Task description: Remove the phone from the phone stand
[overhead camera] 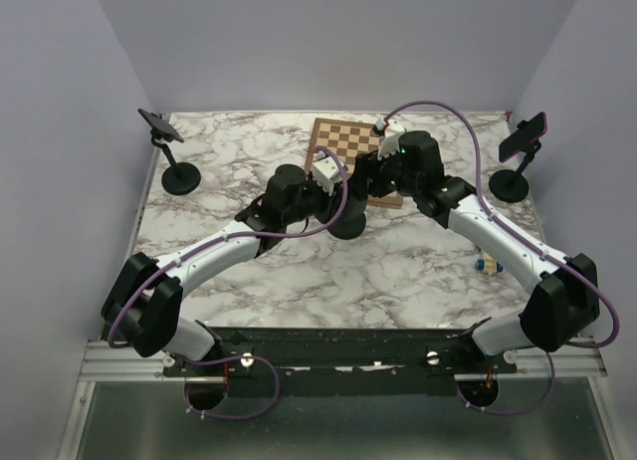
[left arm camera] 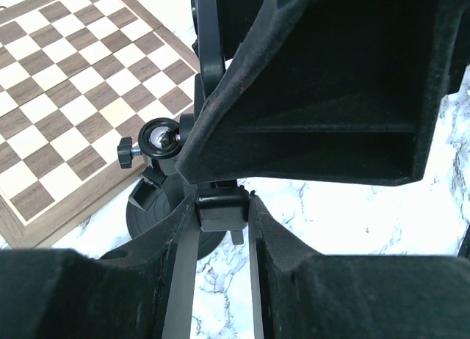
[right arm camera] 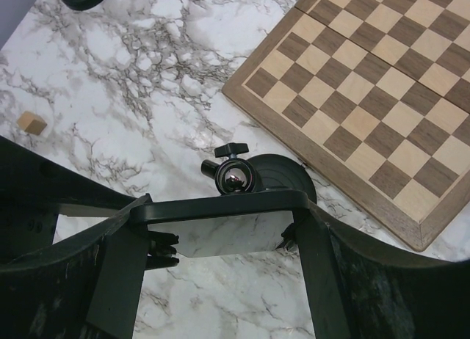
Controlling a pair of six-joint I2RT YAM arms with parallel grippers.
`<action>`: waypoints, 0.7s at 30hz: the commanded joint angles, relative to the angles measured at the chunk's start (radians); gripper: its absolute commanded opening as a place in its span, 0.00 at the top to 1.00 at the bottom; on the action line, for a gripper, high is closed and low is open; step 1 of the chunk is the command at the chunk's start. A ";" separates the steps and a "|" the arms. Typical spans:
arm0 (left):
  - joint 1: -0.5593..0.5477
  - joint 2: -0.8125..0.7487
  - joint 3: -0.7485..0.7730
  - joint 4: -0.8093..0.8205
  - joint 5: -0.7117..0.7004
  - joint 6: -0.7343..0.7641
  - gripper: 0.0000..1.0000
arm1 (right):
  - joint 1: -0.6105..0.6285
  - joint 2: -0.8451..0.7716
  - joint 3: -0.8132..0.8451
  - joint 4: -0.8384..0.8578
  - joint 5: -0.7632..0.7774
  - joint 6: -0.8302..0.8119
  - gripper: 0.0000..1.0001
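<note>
Stands: three on the table, plus one chessboard [overhead camera: 343, 141] — left stand [overhead camera: 180, 178], right stand [overhead camera: 510, 184], and the middle phone stand [right arm camera: 283, 176]. My right pincer [right arm camera: 224, 221] is clamped on its phone [right arm camera: 228, 235], docked there; my left pincer [left arm camera: 222, 207] pinches the stand's clamp.

Light is bright, even and diffuse from overhead, with soft short shadows on the marble table [overhead camera: 299, 271] and no glare except a pinpoint highlight on the ball joint [right arm camera: 235, 179]; the chessboard [right arm camera: 367, 97] is crisp, while the left gripper's fingers [left arm camera: 88, 295] are underexposed, soft and detail-less.
</note>
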 commanded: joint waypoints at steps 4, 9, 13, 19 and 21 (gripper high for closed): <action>0.055 -0.041 -0.050 -0.170 -0.057 0.014 1.00 | -0.122 0.007 -0.038 -0.007 0.067 -0.186 0.99; 0.058 -0.042 -0.051 -0.166 -0.011 0.020 1.00 | -0.122 0.001 -0.040 0.017 -0.053 -0.227 0.99; 0.061 -0.035 -0.047 -0.166 0.016 0.020 1.00 | -0.123 0.013 -0.015 -0.012 -0.142 -0.262 0.99; 0.090 -0.015 -0.041 -0.161 0.057 0.000 1.00 | -0.124 0.048 0.042 -0.079 -0.245 -0.297 0.99; 0.096 -0.009 -0.039 -0.161 0.062 -0.004 1.00 | -0.124 0.049 0.055 -0.099 -0.273 -0.305 0.99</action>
